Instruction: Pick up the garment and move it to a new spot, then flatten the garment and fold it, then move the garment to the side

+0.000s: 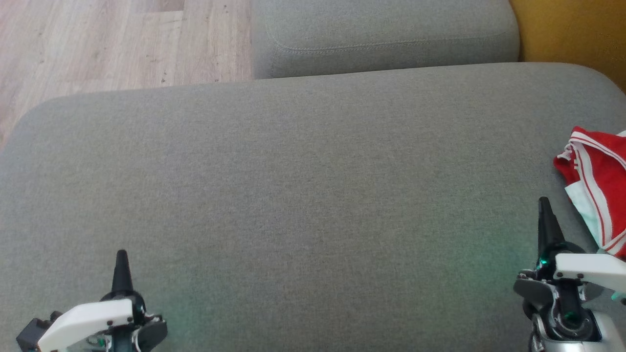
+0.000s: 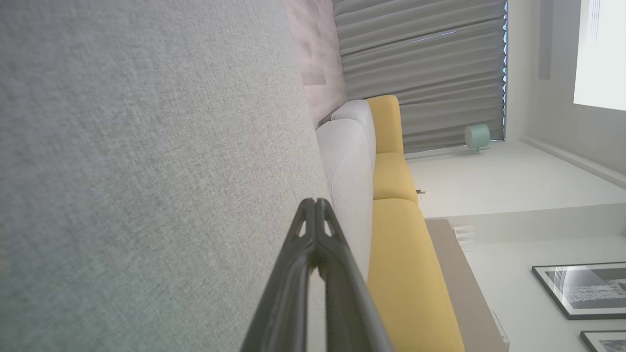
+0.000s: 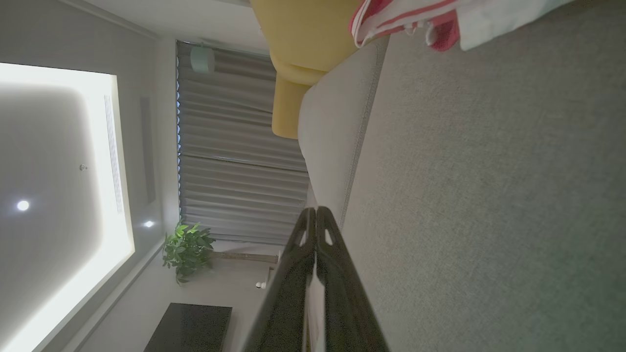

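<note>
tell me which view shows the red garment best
The head view: the garment lies crumpled at the right edge of the grey cushion, partly cropped. The right wrist view catches a strip at its top; the left wrist view faces the cushion.

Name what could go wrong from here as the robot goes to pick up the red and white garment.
1. The garment lies bunched and runs past the head view's right edge, so a pinch may catch only one layer.
2. The right gripper is shut beside it; going in unopened would only shove the cloth along the grey cushion.
3. The left gripper, also shut, sits far across the cushion, so helping means a long reach.
</note>
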Controlling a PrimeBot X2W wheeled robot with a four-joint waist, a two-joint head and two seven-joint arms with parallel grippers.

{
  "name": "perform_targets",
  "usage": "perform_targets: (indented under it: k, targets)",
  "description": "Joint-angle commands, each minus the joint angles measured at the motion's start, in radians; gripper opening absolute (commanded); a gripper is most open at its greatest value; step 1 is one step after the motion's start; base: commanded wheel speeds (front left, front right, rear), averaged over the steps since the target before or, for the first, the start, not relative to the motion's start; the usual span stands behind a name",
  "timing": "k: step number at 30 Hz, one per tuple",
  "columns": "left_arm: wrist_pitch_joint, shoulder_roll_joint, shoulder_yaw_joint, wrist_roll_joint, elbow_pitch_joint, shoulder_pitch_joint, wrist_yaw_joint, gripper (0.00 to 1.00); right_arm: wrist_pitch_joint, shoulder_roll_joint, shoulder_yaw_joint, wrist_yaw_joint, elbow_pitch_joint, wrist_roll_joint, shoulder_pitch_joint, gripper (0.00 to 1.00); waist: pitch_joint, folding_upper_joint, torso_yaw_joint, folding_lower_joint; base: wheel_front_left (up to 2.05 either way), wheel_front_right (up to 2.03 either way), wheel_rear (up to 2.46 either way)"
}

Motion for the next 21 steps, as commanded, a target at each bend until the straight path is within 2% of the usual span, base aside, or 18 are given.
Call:
perform_targets:
  k: [1,15,21]
  targets:
    - [0.010,0.004,0.032,-0.025,-0.039,-0.053,-0.012,0.00,0.009,-0.005,0.013,0.000,-0.047,0.029,-0.009,0.00,0.000,0.0000,0.000,0.0000,0.00,0.00,0.00]
    - [0.051,0.004,0.052,-0.178,-0.059,-0.067,-0.024,0.00,0.050,-0.005,-0.007,-0.001,-0.085,0.190,-0.002,0.00,0.002,0.0000,0.002,0.0000,0.00,0.00,0.00]
    - [0.052,0.004,0.053,-0.181,-0.059,-0.068,-0.024,0.00,0.051,-0.005,-0.007,-0.001,-0.086,0.194,-0.002,0.00,0.002,0.0000,0.002,0.0000,0.00,0.00,0.00]
